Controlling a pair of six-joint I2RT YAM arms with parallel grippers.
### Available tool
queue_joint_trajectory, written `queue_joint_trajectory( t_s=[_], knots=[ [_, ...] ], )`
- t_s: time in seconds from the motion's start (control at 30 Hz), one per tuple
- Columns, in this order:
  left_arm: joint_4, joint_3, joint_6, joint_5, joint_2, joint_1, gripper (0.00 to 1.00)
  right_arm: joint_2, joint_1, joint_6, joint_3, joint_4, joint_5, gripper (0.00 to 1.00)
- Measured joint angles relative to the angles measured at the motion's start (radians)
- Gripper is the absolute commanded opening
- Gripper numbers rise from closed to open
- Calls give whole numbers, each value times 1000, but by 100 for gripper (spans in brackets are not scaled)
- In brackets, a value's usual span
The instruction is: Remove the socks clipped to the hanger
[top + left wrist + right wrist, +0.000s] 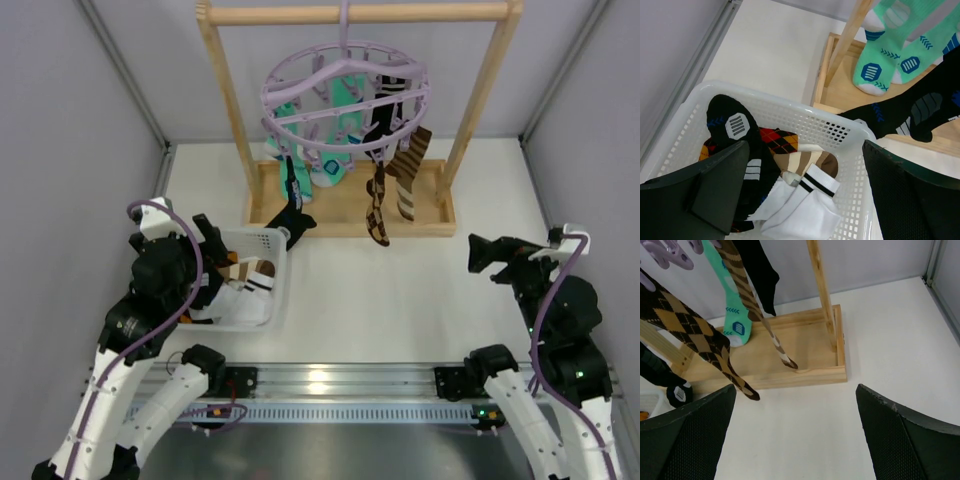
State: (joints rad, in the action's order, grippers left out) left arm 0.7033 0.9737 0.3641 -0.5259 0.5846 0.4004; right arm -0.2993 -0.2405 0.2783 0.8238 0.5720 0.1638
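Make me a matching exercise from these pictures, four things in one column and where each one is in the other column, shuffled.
1. white striped sock
2. brown argyle sock
3. left fingers
4. right fingers

A. hanging from the hanger
B. open, above the basket
C. lying in the basket
D. open, near the right end of the wooden rack

Pairs: 1-C, 2-A, 3-B, 4-D

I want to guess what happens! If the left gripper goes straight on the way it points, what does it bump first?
Likely the brown striped sock in the white basket. The left gripper, fingers open, points down into it, though the depth is unclear.
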Motion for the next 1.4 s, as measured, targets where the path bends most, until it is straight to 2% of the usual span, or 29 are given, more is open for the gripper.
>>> queue_joint_trajectory(
  t_s=[0.3, 0.4, 0.53, 0.67, 0.77, 0.97, 1.17, 1.23, 1.3, 1.33, 1.37, 1.4],
  knots=[
    [0, 0, 0, 19, 1, 0, 98, 31, 0, 67, -64, -73, 53, 99],
    [0, 0, 8, 46, 3, 0, 98, 83, 0, 94, -134, -142, 5, 99],
    [0, 0, 35, 101, 22, 0, 99, 83, 0, 139, -231, -311, -164, 99],
    [-3, 0, 80, 180, 57, 0, 98, -69, 0, 147, -280, -470, -351, 99],
    [-20, -6, 119, 262, 89, 0, 98, -217, -13, 132, -301, -570, -422, 99],
    [-86, -73, 202, 433, 146, 0, 98, -495, -169, 19, -304, -704, -385, 97],
    [-111, -123, 255, 489, 166, 1, 98, -770, -292, -121, -264, -830, -324, 95],
    [-119, -124, 262, 495, 163, 1, 98, -838, -296, -156, -250, -880, -300, 92],
    [-125, -126, 263, 503, 151, 1, 98, -895, -296, -184, -234, -918, -283, 82],
    [-127, -128, 263, 505, 143, 1, 98, -924, -296, -199, -225, -939, -280, 74],
    [-128, -130, 262, 510, 137, 2, 98, -950, -297, -211, -214, -958, -278, 57],
    [-128, -132, 262, 514, 132, 3, 98, -974, -298, -227, -206, -977, -279, 50]
  ],
)
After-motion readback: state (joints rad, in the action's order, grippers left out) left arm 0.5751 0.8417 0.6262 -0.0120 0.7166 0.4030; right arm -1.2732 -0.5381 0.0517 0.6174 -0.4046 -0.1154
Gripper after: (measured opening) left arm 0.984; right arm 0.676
